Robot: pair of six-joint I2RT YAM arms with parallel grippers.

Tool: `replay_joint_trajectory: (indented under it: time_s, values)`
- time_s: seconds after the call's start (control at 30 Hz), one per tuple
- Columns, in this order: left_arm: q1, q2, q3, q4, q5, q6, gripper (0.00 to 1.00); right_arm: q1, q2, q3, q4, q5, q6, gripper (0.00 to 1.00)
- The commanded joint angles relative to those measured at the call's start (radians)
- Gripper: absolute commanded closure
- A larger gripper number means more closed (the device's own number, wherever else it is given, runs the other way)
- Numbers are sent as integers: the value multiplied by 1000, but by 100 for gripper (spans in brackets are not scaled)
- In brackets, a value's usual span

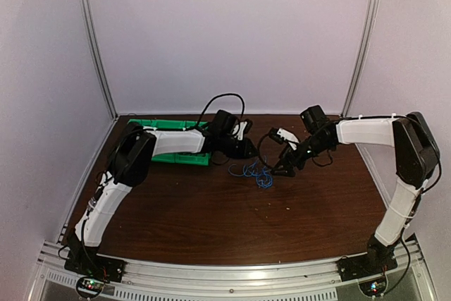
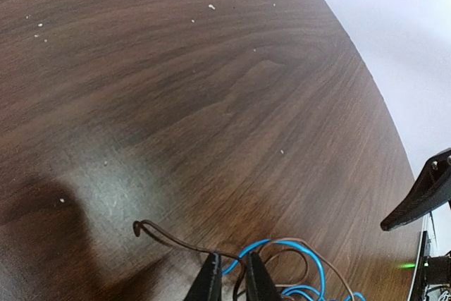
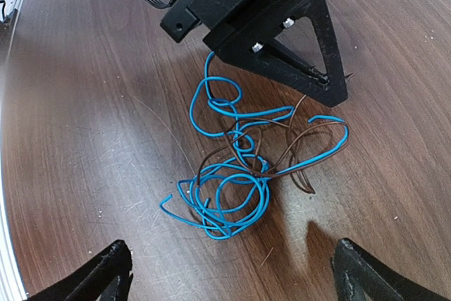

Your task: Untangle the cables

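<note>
Left fingers [image 2: 208,283] clamped on brown cable [image 2: 176,241]; right fingers [image 3: 106,273] spread apart. Pulling may cinch blue cable [image 3: 218,202] loops tighter, dragging whole tangle.

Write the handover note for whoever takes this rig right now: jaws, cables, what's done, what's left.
Left gripper: jaws closed on the brown cable near one free end, low over the table.
Right gripper: jaws wide open and holding nothing, poised above the tangle.
Cables: the blue cable and the brown cable are looped through each other in one heap mid-table, between the two grippers.
Done: only the grip on the brown cable.
Left: nothing is separated yet. The likely next step is to take the blue cable with the right gripper and draw the two apart.
</note>
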Motion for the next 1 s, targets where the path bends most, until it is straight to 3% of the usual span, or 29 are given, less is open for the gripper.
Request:
replay_joint_trajectory:
  time_s: [0.0,0.13,0.3,0.4,0.47,0.57,0.63,0.77,0.97]
  values:
    - [0,12,17,2,1,17,89,-2,14,-3,-10,-17,-7,0]
    - [0,-2,16,2,5,22,100,-3,18,-5,-10,-16,-9,0]
    - [-4,-116,-55,71,53,13,100,-2,-17,10,33,125,30,0]
    - [-14,-235,-124,130,89,4,100,-6,-97,1,103,131,68,0]
    - [-24,-313,-157,149,103,11,100,-4,-132,12,121,105,77,0]
    - [-37,-404,-172,132,115,28,100,-9,-131,93,17,-34,48,1]
    - [-42,-442,-182,122,123,29,100,-6,-132,127,-3,-109,47,8]
    - [-59,-510,-203,121,91,30,100,-1,-161,109,112,-196,129,26]
    - [-88,-561,-191,117,54,26,100,18,-201,30,338,-223,239,25]
